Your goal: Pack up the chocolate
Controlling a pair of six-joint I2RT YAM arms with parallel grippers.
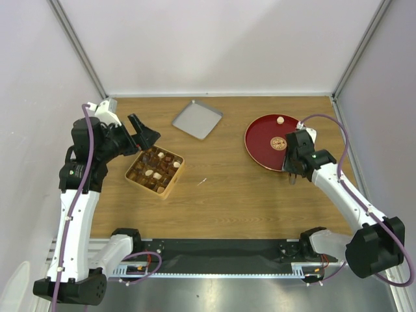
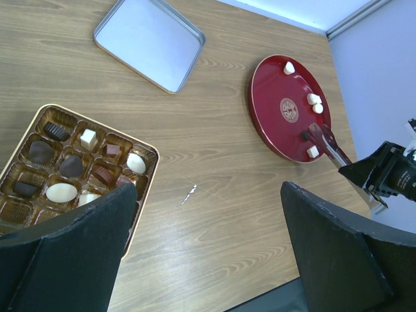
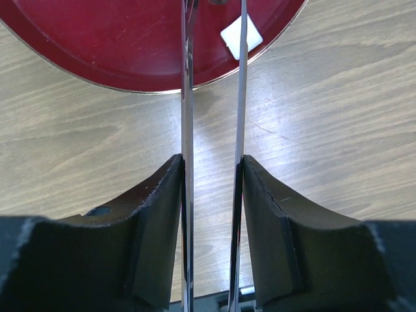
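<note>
Right end effector (image 3: 211,170) clamped on metal tongs (image 3: 188,97), blades reaching over red plate (image 3: 97,52). Left end effector (image 2: 208,250) wide, empty, above table (image 2: 227,156). Chocolate (image 2: 62,192): some in box (image 2: 104,127), few on plate.

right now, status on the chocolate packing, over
Left gripper open, by box. Right gripper, jaws shut on tongs, tips over plate. Chocolate: box part filled, a few pieces on plate. Small scrap on table between.

Tabletop (image 1: 227,185) lies open between box (image 1: 155,171) and plate (image 1: 260,140); tongs (image 2: 330,145) in right tool (image 3: 211,166) overhang plate.
</note>
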